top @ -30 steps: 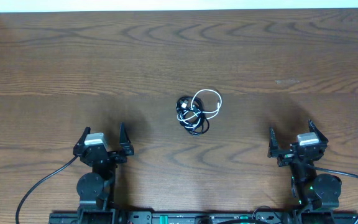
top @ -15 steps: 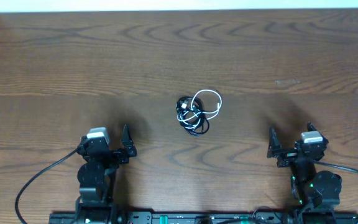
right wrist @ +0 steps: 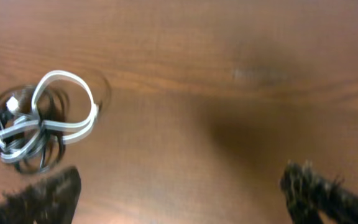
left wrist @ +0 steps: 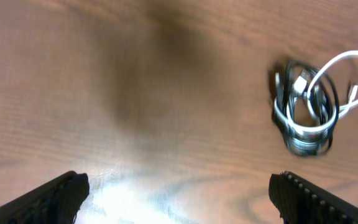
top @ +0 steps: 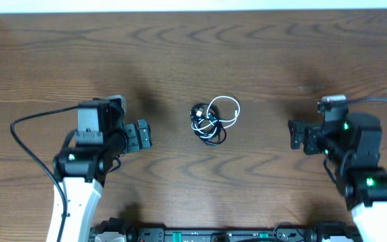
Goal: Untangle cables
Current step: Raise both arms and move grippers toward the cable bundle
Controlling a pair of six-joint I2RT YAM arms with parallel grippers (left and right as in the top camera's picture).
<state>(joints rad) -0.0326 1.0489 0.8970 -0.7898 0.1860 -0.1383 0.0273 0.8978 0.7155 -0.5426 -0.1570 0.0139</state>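
- Tangled cables point(top: 214, 122) in one clump mid-table (white loop over black coils).
- Spread wide, nothing held: left gripper point(top: 138, 136), well left of clump.
- Same for right gripper point(top: 298, 135), well right.
- Room on table point(top: 261, 54) all round clump, edges well off.

dark wooden table point(top: 261, 54), pale far edge

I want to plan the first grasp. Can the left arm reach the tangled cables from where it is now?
Probably yes. The left gripper is open and faces the cables, and only table wood lies between them; nothing stands in the way.
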